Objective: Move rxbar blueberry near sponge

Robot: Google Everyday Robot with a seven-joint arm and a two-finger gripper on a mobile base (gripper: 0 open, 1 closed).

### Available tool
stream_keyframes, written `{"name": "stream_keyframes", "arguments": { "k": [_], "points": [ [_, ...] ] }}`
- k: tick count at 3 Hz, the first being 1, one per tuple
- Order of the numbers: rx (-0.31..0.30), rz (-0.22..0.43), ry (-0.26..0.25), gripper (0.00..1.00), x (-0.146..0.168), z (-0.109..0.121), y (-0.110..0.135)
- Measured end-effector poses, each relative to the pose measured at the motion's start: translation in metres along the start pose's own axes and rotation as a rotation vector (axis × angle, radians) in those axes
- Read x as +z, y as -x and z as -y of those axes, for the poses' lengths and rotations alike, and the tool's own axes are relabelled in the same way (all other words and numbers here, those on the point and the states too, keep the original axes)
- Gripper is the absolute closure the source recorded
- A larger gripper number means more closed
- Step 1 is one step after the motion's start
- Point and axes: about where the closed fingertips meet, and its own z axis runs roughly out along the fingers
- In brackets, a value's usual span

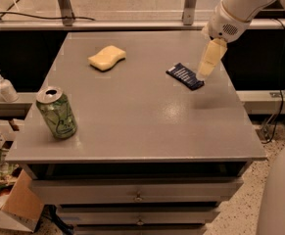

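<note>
The rxbar blueberry (184, 76) is a flat dark navy bar with white lettering. It lies flat at the right side of the grey table (132, 116). The sponge (106, 57) is pale yellow with a wavy outline and lies at the far left-centre of the table, well apart from the bar. My gripper (203, 74) hangs from the white arm at the upper right, its yellowish fingers pointing down at the bar's right end, just beside or above it.
A green soda can (57, 113) stands upright near the table's front left corner. A white pump bottle (3, 86) stands on a ledge to the left. Cardboard boxes (7, 204) lie on the floor at the lower left. Drawers run under the tabletop.
</note>
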Motion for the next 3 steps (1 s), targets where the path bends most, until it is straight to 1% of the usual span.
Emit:
{"name": "stream_keyframes", "arguments": {
  "k": [1,2,3],
  "points": [
    [0.009,-0.013,0.001,0.00,0.024,0.015,-0.006],
    [0.007,-0.023,0.008,0.00,0.042,0.020,-0.007],
    [0.005,-0.037,0.023,0.00,0.058,0.020,-0.003]
  ]
}}
